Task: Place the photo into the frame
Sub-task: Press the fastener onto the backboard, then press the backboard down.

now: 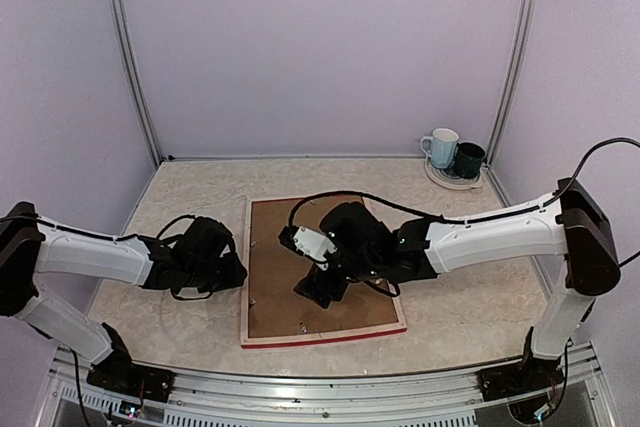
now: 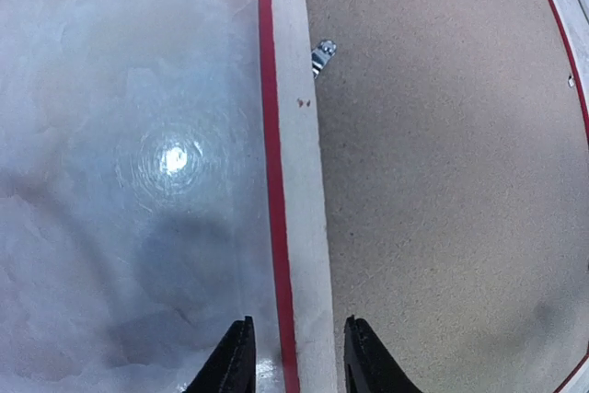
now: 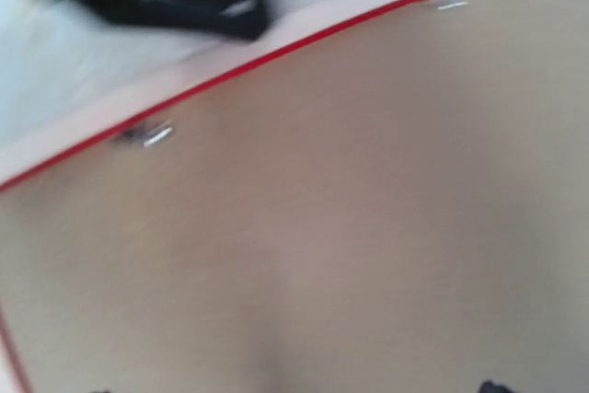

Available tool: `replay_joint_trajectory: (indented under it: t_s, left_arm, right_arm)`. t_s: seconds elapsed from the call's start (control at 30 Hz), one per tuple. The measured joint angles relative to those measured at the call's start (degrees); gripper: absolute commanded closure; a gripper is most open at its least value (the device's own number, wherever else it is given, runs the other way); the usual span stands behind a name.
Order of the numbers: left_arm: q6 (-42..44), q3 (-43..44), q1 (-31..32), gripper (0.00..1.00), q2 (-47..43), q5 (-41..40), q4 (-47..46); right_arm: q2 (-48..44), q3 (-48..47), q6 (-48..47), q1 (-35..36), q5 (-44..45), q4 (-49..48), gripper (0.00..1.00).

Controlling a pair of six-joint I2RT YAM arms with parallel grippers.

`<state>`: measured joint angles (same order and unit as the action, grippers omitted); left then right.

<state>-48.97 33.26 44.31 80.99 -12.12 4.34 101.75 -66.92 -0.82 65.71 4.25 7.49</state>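
Am counting: one frame [image 1: 325,337], lying back-up at table [image 1: 180,197] centre; one backing board [image 1: 275,277] inside it; two mugs [image 1: 440,147] (far right corner, well away from frame). Bare table showing beyond every frame edge. Left gripper [image 2: 294,349] straddling left rail, jaws part-spread, not pinching. Right gripper [image 1: 322,292] pointing down over board, jaws spread wide.

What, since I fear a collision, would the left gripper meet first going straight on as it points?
Probably the frame: its pale rail lies directly ahead, between the left gripper's parted fingertips. How far off is unclear.
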Motion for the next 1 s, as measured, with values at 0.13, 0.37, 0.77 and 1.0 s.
replay_joint_trajectory:
  t_s: [0.13, 0.37, 0.77, 1.0]
  left_arm:
    - [1.42, 2.93, -0.92, 0.57, -1.25, -1.07, 2.29]
    - [4.20, 7.69, -1.66, 0.56, -1.60, -1.77, 2.51]
    - [9.51, 24.57, -3.50, 0.65, 15.32, -1.53, -6.25]
    - [10.54, 31.23, -6.49, 0.66, 29.62, 1.18, -8.44]
  right_arm:
    - [-2.64, 0.00, 3.76, -5.11, 1.07, 0.24, 0.18]
    - [-2.69, -1.22, 9.40, -13.11, 2.89, 3.19, 0.31]
    - [14.56, -23.04, 12.46, -19.80, 2.64, 6.58, 0.41]
    - [23.76, -28.11, 12.72, -21.16, 2.89, 7.37, 0.44]
